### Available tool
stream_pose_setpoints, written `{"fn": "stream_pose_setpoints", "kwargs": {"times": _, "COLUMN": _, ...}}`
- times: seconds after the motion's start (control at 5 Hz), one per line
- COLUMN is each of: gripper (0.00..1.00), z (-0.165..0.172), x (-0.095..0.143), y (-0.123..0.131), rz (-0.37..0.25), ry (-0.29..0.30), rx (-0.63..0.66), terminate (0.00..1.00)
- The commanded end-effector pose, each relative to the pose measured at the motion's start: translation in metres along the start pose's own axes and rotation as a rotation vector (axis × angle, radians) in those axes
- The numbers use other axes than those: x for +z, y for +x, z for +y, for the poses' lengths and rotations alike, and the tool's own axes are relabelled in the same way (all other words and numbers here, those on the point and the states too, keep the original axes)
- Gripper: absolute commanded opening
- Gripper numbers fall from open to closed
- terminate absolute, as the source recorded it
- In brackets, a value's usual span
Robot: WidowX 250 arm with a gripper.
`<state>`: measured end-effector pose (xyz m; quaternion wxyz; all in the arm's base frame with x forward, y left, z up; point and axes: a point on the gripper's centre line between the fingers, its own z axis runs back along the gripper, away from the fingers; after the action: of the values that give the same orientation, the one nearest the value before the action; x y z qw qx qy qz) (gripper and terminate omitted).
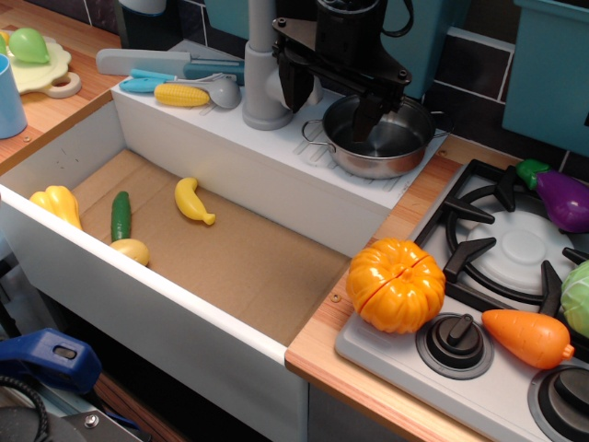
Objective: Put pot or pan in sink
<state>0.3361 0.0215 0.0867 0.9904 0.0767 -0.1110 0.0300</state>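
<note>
The shiny steel pot (382,140) sits upright on the grey ribbed drainboard (405,184) behind the sink's right end. Its wire loop handle sticks out to the left. My black gripper (329,106) hangs over the pot's left rim with its jaws apart. One finger (296,90) is outside the rim to the left, and the other (363,118) reaches down inside the pot. It holds nothing. The sink (258,262) is the large white-walled basin with a brown floor, in front of and left of the pot.
In the sink lie a toy banana (193,201), a yellow pepper (57,204), a green cucumber (121,216) and a yellow piece (131,250). A grey faucet (262,74) stands just left of the gripper. An orange pumpkin (396,284), carrot (526,336) and eggplant (561,198) sit by the stove (515,249).
</note>
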Motion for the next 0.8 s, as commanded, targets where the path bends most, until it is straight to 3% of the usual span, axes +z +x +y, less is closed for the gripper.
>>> {"fn": "stream_pose_setpoints", "kwargs": {"times": 0.0, "gripper": 1.0, "z": 0.0, "x": 0.0, "y": 0.0, "rz": 0.0, "ry": 0.0, "rx": 0.0, "terminate": 0.0}}
{"fn": "stream_pose_setpoints", "kwargs": {"times": 0.2, "gripper": 1.0, "z": -0.007, "x": 0.003, "y": 0.007, "rz": -0.127, "ry": 0.044, "rx": -0.222, "terminate": 0.0}}
{"fn": "stream_pose_setpoints", "kwargs": {"times": 0.6, "gripper": 1.0, "z": -0.017, "x": -0.006, "y": 0.019, "rz": -0.333, "ry": 0.017, "rx": -0.545, "terminate": 0.0}}
